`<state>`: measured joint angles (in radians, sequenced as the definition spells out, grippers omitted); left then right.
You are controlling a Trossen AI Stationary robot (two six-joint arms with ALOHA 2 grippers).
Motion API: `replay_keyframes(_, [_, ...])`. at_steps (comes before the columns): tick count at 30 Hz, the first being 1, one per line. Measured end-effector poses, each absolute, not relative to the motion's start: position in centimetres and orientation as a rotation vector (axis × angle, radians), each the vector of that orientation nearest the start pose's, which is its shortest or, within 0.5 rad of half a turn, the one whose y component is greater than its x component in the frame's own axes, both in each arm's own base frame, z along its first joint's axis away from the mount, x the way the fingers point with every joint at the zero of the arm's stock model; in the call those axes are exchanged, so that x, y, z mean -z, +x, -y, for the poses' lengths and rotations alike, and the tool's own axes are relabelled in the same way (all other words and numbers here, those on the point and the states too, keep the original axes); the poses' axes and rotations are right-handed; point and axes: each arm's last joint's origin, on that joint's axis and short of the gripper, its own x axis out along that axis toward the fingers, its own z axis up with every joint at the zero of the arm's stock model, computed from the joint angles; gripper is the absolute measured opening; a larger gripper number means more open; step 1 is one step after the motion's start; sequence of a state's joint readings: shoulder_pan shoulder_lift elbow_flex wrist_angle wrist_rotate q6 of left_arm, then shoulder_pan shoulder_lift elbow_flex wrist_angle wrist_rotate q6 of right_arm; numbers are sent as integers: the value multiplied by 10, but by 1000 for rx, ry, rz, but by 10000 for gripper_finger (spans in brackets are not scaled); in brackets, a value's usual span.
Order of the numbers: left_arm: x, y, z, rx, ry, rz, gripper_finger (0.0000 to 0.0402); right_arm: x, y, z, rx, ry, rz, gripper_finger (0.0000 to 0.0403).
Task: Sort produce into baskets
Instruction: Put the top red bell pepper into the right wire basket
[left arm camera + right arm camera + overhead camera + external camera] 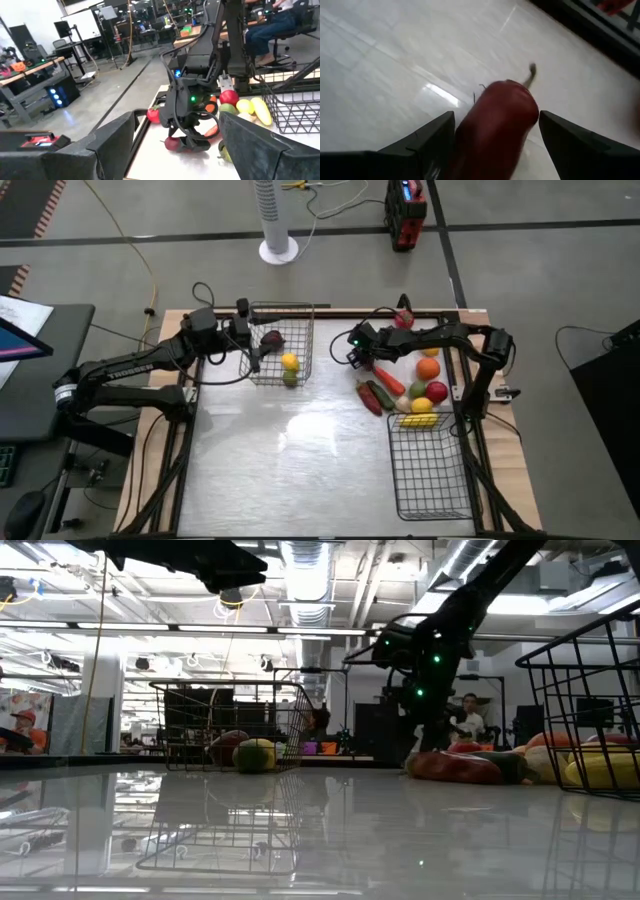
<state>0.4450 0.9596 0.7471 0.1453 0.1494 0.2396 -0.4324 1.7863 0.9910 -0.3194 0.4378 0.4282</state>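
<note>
My right gripper [497,117] is open and slants down over a long red piece of produce [500,125], one finger on each side of it. The piece lies on the table, its stem [532,70] pointing away from the gripper. It lies at the left edge of the produce pile [415,385]. The black basket [430,470] lies near the front right. The silvery basket [283,315] at the far left holds a maroon piece [271,338], a yellow piece [290,362] and a green one [291,378]. My left gripper [175,150] hovers open by that basket, with nothing between its fingers. My right gripper straddles the long red piece, coming slanting from above with its fingers along the piece. One finger [437,137] stands right against the piece's side; whether it touches, I cannot tell. A gap shows at the other finger [570,145].
Bare table top [300,450] stretches across the middle and the front left. The table's frame rails [185,440] run along both sides. Beyond the far edge stand a white pole's base [278,250] and a red device [405,215].
</note>
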Motion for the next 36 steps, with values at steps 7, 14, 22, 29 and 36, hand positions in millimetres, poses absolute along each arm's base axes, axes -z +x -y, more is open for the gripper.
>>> replay_keyframes(7, [-320, 197, -90, -313, 219, -102, 279, -137, 290, 152, 985, 389, -979, 315])
replay_keyframes(14, [-320, 197, -91, -334, 222, -106, 279, -137, 294, 143, 935, 339, -1003, 295])
replay_keyframes(22, [-319, 197, -91, -333, 230, -116, 279, -136, 295, 140, 882, 328, -1029, 226])
replay_keyframes(29, [-319, 197, -91, -333, 230, -116, 279, -141, 294, 137, 813, 332, -1050, 171])
replay_keyframes(36, [-319, 197, -91, -332, 230, -119, 279, -200, 290, 110, 741, 304, -917, 195])
